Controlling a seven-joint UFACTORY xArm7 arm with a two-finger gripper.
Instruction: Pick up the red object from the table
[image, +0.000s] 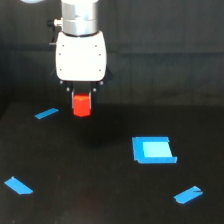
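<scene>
Gripper (81, 95) jaws were clamped on the small red-orange hexagonal block (81, 105), held above the matte black tabletop (90, 185); blue square patch (153, 150) at 4 o'clock.

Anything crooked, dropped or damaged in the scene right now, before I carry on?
Nothing stands out. The small red-orange block sits squarely under the white gripper, apparently raised off the matte black table. The blue square patch and blue tape strips lie flat, scattered at varied angles, none visibly peeling.
</scene>
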